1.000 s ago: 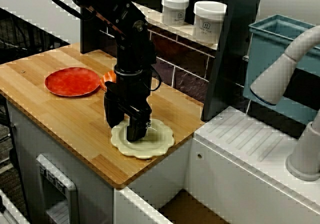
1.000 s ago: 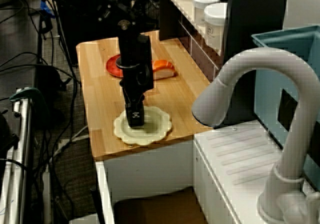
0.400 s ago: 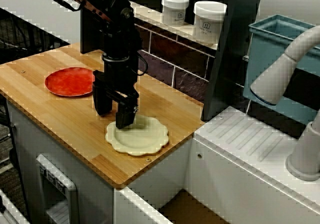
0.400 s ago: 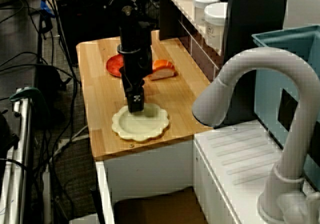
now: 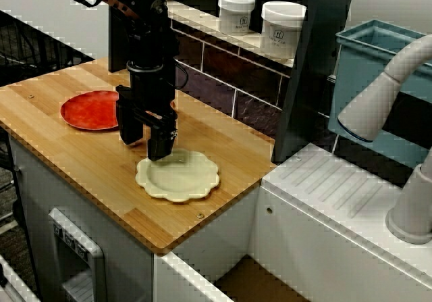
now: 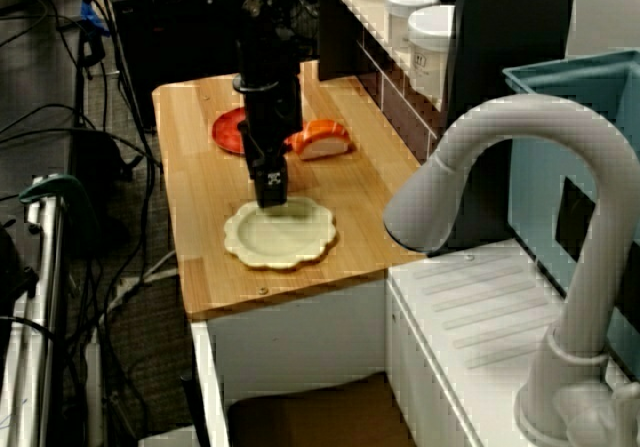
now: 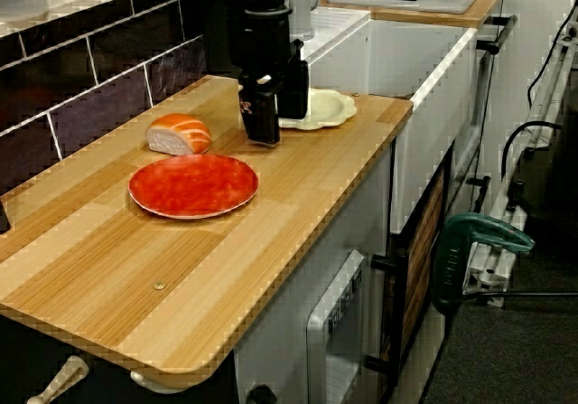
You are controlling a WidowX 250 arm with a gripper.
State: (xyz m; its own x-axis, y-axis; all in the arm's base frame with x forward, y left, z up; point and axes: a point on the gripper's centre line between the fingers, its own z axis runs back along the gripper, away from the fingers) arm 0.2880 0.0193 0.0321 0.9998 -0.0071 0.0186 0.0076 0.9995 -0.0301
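Note:
In the view from the front, my black gripper (image 5: 146, 151) points straight down at the far-left rim of a cream scalloped plate (image 5: 179, 177) lying flat on the wooden counter (image 5: 81, 160). One finger stands inside the rim and the other just outside it, with a wide gap between them, so they are open at the rim. The view from the sink side shows the gripper (image 6: 271, 199) at the plate's (image 6: 282, 237) far edge. From the counter's far end, the gripper (image 7: 278, 129) stands in front of the plate (image 7: 327, 106). A red plate (image 7: 193, 185) and a salmon sushi piece (image 7: 179, 134) lie close by.
Two white jars (image 5: 236, 11) (image 5: 282, 28) stand on the shelf above the dark tiled wall. A teal bin (image 5: 378, 79), a grey faucet (image 6: 500, 187) and a white drainboard (image 5: 337, 187) lie to the right. The counter's front edge runs close to the cream plate.
The gripper has travelled left and back toward the red plate, and the cream plate has slid along the counter with it. The sushi piece and red plate have stayed put.

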